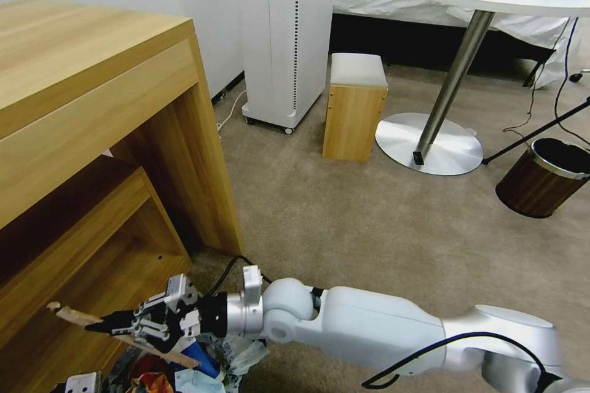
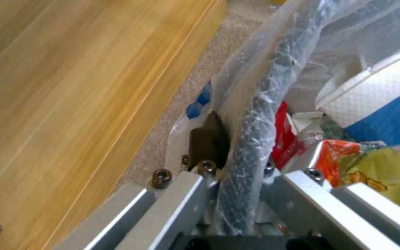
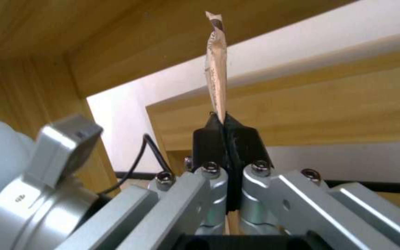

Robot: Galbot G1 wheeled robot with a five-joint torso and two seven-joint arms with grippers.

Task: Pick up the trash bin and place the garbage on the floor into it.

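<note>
Pinching the thin paper wrapper (image 1: 110,334), my right gripper (image 1: 107,324) hung over the trash bin (image 2: 255,114), whose bagged rim my left gripper (image 2: 237,166) clamped, beside the wooden desk (image 1: 92,104), above the carpet (image 1: 381,221).

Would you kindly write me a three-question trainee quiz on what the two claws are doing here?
1. True or false: the right claw is shut on the wrapper.
2. The left claw grips which part of the bin? A) its bagged rim B) its base C) nothing
3. Fill in: in the head view, the right claw holds the wrapper beside the wooden ____.

Key: 1 true; 2 A; 3 desk.
</note>
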